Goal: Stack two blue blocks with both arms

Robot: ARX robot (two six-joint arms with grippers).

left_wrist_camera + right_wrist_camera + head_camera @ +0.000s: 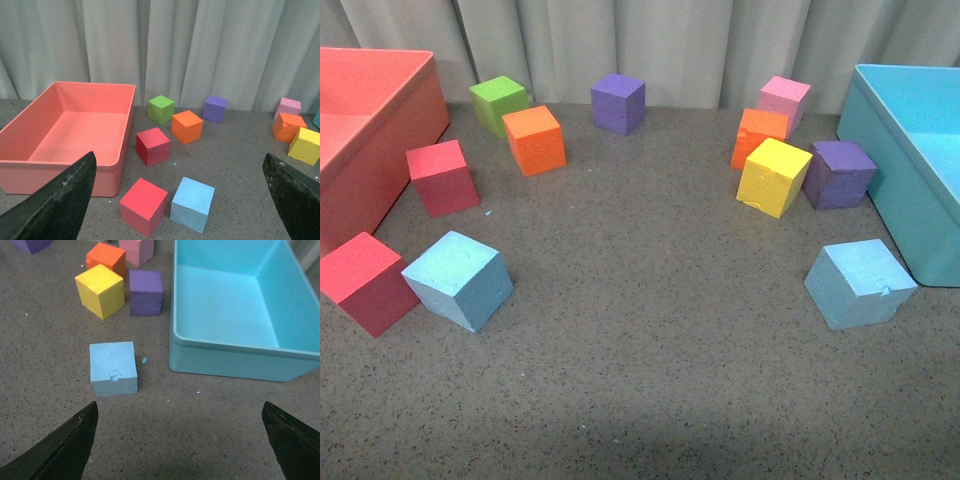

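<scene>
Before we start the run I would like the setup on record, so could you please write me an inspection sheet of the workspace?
Surface: grey speckled table, with a small blue crumb by the right blue block.
Job's things: left blue block and right blue block lie far apart, unstacked; the right one has a dent on one face.
Clutter: red cubes, orange cubes, green cube, purple cubes, pink cube, yellow cube, salmon bin, turquoise bin.
Grippers: left gripper and right gripper are open and hold nothing.
Cables: nothing seen.
Surroundings: pale curtain behind the table.
</scene>
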